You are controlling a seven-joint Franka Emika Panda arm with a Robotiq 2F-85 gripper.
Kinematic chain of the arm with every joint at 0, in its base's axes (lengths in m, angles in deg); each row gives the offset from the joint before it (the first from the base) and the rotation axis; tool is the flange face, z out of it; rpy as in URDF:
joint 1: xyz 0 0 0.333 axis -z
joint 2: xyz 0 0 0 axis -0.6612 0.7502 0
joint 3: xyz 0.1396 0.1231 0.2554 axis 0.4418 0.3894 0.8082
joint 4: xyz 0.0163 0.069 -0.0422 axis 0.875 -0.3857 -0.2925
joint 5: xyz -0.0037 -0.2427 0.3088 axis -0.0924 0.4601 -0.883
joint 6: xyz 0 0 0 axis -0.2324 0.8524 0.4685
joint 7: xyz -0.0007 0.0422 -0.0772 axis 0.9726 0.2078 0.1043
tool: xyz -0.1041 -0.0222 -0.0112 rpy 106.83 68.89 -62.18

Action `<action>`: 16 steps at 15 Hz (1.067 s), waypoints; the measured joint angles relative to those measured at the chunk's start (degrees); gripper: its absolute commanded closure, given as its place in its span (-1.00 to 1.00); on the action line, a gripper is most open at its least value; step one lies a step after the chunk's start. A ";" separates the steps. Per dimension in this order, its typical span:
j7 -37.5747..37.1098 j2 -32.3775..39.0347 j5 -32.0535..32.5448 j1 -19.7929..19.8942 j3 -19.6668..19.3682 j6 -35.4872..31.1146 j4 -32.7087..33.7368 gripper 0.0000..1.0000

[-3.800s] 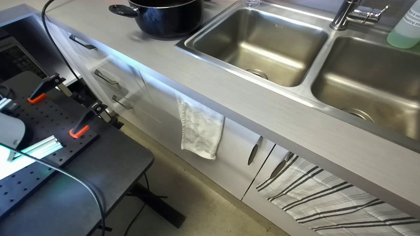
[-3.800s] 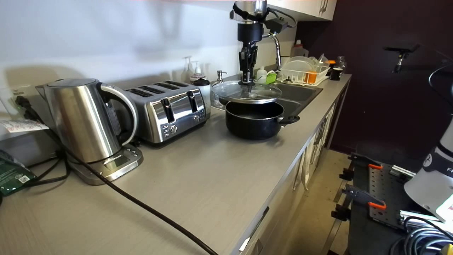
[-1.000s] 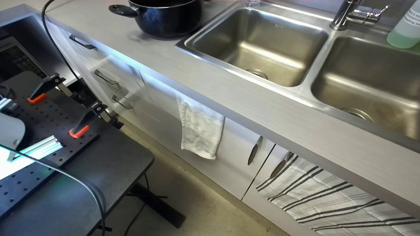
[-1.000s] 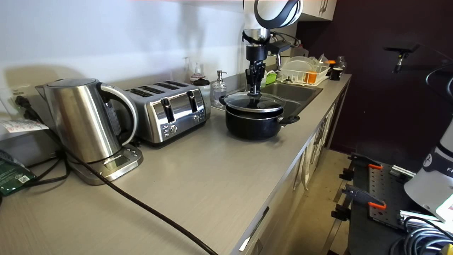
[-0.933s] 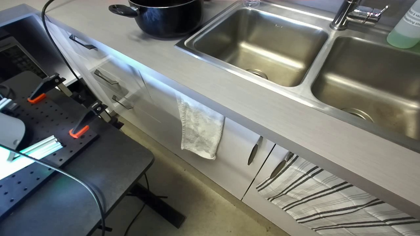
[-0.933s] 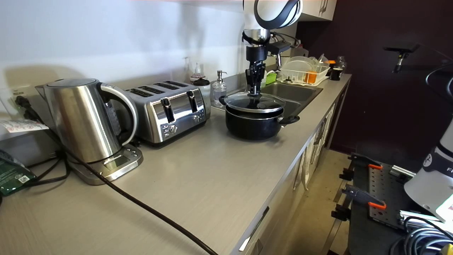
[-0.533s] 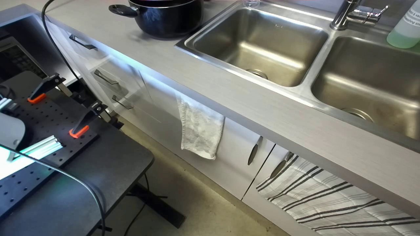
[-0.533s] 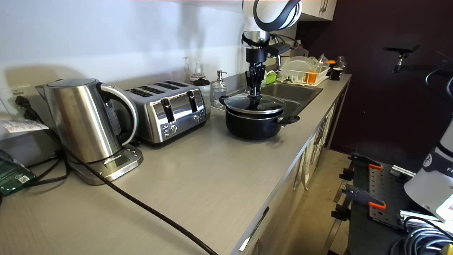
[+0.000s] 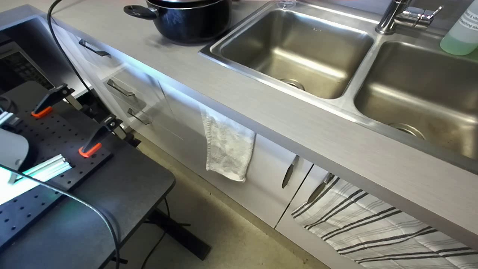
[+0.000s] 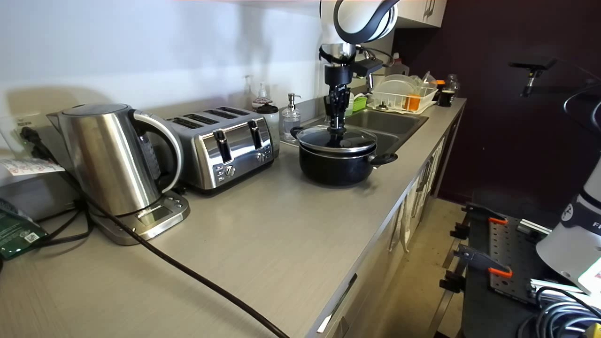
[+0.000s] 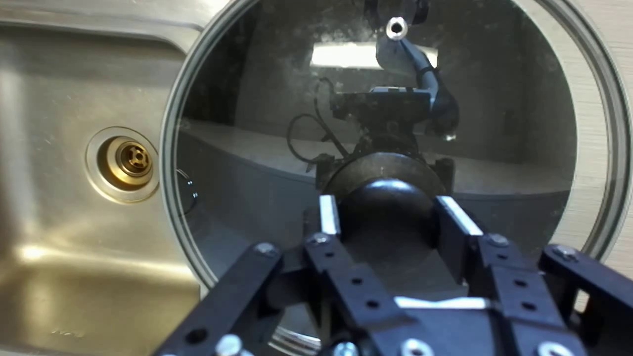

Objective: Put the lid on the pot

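Note:
The glossy black pot (image 10: 335, 170) stands on the counter beside the sink and shows in both exterior views (image 9: 192, 23). The round glass lid (image 10: 357, 141) with its metal rim is over the pot. A thin dark band shows between the lid's rim and the pot's rim; I cannot tell whether they touch. My gripper (image 10: 336, 127) points straight down above the lid's middle. In the wrist view my gripper (image 11: 390, 215) has its fingers (image 11: 329, 215) on either side of the black knob (image 11: 390, 190), shut on it. The lid hides most of the pot from above.
A steel double sink (image 9: 295, 48) adjoins the pot. A toaster (image 10: 220, 145), a soap dispenser (image 10: 291, 117) and a kettle (image 10: 115, 159) stand along the wall. A black cable (image 10: 202, 277) crosses the counter. A dish rack (image 10: 404, 96) is beyond the sink.
Over the last seconds my gripper has brought the lid over the pot and lowered it. In the last half second both moved slightly down; the lid's edge now shows inside the pot's rim.

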State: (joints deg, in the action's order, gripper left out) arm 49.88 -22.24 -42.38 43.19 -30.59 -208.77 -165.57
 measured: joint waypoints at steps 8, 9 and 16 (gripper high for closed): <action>-0.06 2.42 0.00 0.02 0.00 0.00 2.66 0.50; -0.06 2.71 0.00 0.02 0.00 0.00 2.95 0.50; -0.09 3.19 0.00 0.02 0.00 0.00 3.52 0.50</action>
State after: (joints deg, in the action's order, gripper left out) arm 49.78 -19.05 -42.38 43.21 -30.60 -208.77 -162.04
